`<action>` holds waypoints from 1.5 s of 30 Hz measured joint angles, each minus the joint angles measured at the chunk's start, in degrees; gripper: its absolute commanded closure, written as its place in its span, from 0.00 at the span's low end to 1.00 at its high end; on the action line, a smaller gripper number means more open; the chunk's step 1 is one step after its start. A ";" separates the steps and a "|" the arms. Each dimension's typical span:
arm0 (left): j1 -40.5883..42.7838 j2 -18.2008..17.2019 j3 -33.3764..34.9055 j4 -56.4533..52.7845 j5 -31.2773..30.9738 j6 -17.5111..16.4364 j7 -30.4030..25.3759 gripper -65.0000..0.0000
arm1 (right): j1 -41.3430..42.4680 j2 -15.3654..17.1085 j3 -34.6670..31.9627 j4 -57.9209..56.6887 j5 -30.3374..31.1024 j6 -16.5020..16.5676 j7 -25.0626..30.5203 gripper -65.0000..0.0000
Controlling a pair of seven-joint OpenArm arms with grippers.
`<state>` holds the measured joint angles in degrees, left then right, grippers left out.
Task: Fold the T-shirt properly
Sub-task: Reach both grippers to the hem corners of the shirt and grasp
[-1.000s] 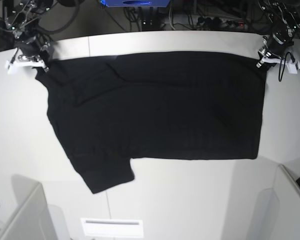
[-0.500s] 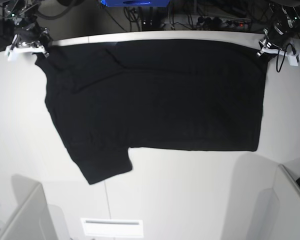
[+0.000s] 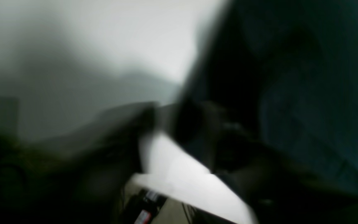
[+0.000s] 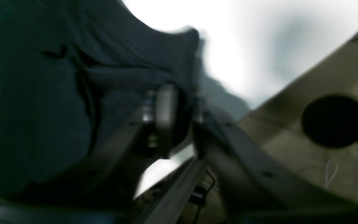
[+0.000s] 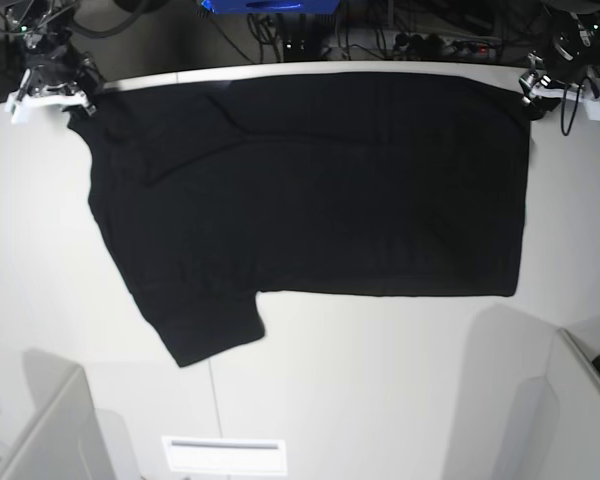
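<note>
Black cloth covers most of the white bench (image 5: pixel 380 380): the T-shirt (image 5: pixel 320 190) lies spread plain side up, and every place below is given relative to it. At its far left corner, by the shoulder, the right claw (image 5: pixel 55 85) is pinched onto the fabric; the right wrist view shows its fingers (image 4: pixel 165 118) closed with dark cloth gathered between them, though the picture is blurred. Below that corner one sleeve (image 5: pixel 205 330) sticks out toward the near edge of the bench, while the other sleeve seems folded in over the chest. At the far right corner, on the hem side, the left claw (image 5: pixel 540 92) is opening to let go, and its wrist view shows cloth (image 3: pixel 291 93) around the tips, too smeared by motion to say more. Compared with a second ago, both claws have drawn the far edge back, so that it now runs just along the bench's rear rim, and the near hem and the sleeve have slid back with it; the body lies flatter and more taut between the two corners. That reads as a stretching and squaring pull, with the actual folding not yet begun; the next move probably calls for letting go of this edge and taking a new hold on the shirt.
</note>
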<state>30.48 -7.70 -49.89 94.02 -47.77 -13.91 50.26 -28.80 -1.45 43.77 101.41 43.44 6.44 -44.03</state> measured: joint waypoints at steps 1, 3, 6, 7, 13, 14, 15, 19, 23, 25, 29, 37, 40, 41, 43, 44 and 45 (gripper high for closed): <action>0.02 -0.11 -1.22 0.00 -0.07 0.02 -0.09 0.31 | -0.04 0.04 0.02 0.76 0.00 0.02 0.13 0.61; -0.11 -0.24 -3.23 0.20 0.17 0.20 0.04 0.16 | -0.02 -0.76 0.35 2.47 -0.28 0.02 0.35 0.55; -0.15 0.09 -6.43 3.48 0.04 0.22 0.48 0.10 | 0.00 -1.95 3.26 5.35 -0.28 0.02 -0.35 0.55; -0.15 -0.09 -7.58 5.01 -0.11 0.20 0.22 0.10 | 0.00 -2.10 4.39 6.43 -0.39 0.00 -0.04 0.55; -0.48 -0.28 -10.32 12.35 0.22 0.20 0.24 0.10 | 4.55 -0.11 4.94 7.52 -0.72 -0.39 -1.01 0.55; -0.72 -0.33 -10.23 13.46 -0.22 0.02 0.33 0.10 | 6.38 1.33 3.43 7.08 -0.79 -0.39 -0.76 0.55; -1.46 -0.37 -9.86 14.38 -0.17 0.11 0.26 0.10 | 8.26 2.91 1.77 6.32 -0.81 -0.42 -1.46 0.55; -3.48 -0.31 -6.91 14.99 -0.26 -0.09 0.13 0.32 | 15.23 6.36 -4.96 1.88 -0.57 -0.02 -4.92 0.55; -3.74 -0.44 -5.22 14.97 0.28 0.00 0.17 0.77 | 22.80 8.24 -11.63 -4.98 -6.54 -0.07 -5.27 0.55; -4.66 -0.28 -4.76 14.93 0.24 -0.02 0.42 1.00 | 26.80 8.39 -14.51 -8.52 -11.45 -0.28 -4.52 0.55; -4.63 -0.74 -1.03 14.88 0.39 0.00 0.13 1.00 | 35.76 7.74 -20.52 -16.26 -18.67 0.31 -5.07 0.54; -4.74 -0.66 2.80 14.88 0.42 -0.02 0.33 1.00 | 54.38 10.32 -29.77 -42.10 -24.83 0.13 3.15 0.40; -4.26 -0.70 2.32 14.88 0.42 0.00 0.33 1.00 | 60.11 11.45 -34.23 -54.45 -24.65 0.33 8.74 0.33; -3.98 -0.70 2.19 14.88 0.44 0.02 0.33 1.00 | 61.92 11.74 -35.32 -58.51 -24.68 0.48 11.15 0.32; -3.89 -0.72 2.08 14.88 0.61 0.04 0.33 1.00 | 65.70 12.04 -37.16 -67.21 -25.31 0.15 16.39 0.31; -3.93 -0.72 2.10 14.88 0.63 0.15 0.31 1.00 | 67.63 12.20 -38.07 -71.60 -25.22 0.22 19.52 0.31; -3.87 -0.74 2.10 14.88 0.61 0.17 0.33 1.00 | 69.16 12.24 -38.73 -75.01 -25.16 0.31 21.81 0.31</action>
<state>26.61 -8.45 -47.79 108.90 -47.16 -13.74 50.59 40.36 10.79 5.04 26.39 18.28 6.74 -22.22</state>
